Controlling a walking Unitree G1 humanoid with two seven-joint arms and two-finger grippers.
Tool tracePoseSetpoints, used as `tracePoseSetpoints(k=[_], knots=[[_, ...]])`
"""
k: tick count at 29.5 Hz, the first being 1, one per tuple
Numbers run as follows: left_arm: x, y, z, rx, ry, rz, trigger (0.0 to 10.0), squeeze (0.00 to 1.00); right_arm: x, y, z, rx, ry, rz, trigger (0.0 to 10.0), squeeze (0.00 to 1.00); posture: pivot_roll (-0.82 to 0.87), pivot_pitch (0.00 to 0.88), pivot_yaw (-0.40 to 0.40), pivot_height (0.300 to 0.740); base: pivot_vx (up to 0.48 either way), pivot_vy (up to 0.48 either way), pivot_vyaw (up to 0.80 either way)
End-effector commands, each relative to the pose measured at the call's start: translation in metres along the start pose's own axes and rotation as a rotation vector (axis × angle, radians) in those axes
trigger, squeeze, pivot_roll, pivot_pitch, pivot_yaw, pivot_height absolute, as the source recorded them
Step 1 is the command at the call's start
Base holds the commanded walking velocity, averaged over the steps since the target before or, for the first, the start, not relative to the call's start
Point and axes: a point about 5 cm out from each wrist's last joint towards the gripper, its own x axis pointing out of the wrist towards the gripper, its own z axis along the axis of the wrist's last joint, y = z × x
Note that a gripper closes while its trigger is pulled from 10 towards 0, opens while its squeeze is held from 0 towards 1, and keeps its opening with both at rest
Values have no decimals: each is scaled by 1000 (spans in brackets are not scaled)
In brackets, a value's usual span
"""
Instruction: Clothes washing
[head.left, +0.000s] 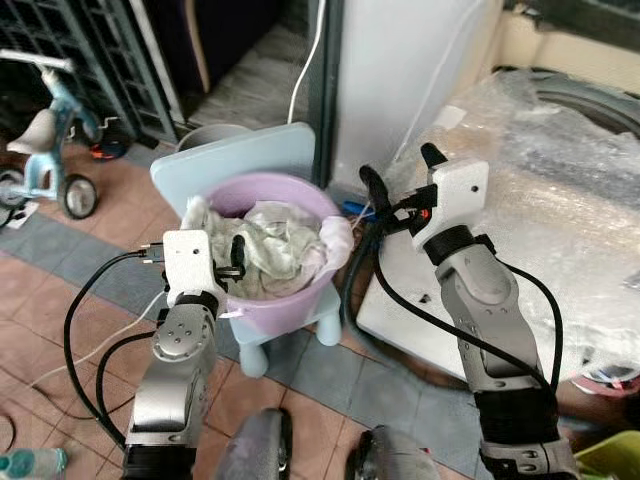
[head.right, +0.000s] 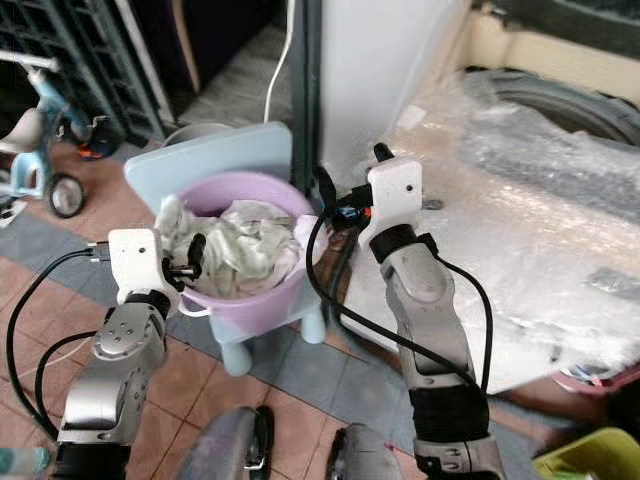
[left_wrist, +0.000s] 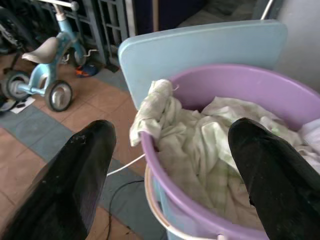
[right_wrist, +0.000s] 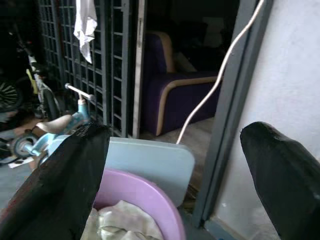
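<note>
Laundry: a crumpled heap of pale cream-and-green checked cloth (head.left: 268, 250) fills the round lilac plastic tub (head.left: 262, 192); one fold (left_wrist: 152, 107) hangs over the tub's left rim.
Tub: stands on the seat of a small pale-blue plastic chair (head.left: 240, 155), in the middle of the scene, with the chair's back on the far side.
Left gripper (head.left: 236, 258): at the tub's near-left rim, fingers (left_wrist: 70, 180) spread wide, empty; in its wrist view one finger lies outside the wall and the other (left_wrist: 272, 175) over the cloth, so the rim and the hanging fold lie between them.
Right gripper (head.left: 402, 180): raised just right of the tub, above rim height, fingers (right_wrist: 60, 175) apart and holding nothing; it looks past the chair back toward the dark doorway.
Key relation: the cloth lies directly ahead of and slightly below the left gripper, which is the nearer of the two; the right would have to drop and swing left.
Step, as I judge it: the heap looks untouched, so taking a first garment is still to come.
Washing machine (head.left: 560, 210): right of the tub, wrapped in clear plastic film, near the right arm.
Further out: a light-blue child's tricycle (head.left: 45, 150) far left on the tiled floor (head.left: 60, 290).
</note>
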Motion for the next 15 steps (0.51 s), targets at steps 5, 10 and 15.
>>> tracePoseSetpoints(k=[5,10,15], knots=[[1,2,2,9,-21,28,10000,0,-4,7,1,26,15,20,10000,1000,18,149,8,740,0,0,786],[1,1,3,6,-26,-5,10000,0,-10,12,-10,38,78,23,10000,0,20,147,4,740,0,0,0],[0,1,2,0,-30,-2,10000,0,-14,13,-19,40,122,36,10000,0,28,143,2,740,313,0,0]])
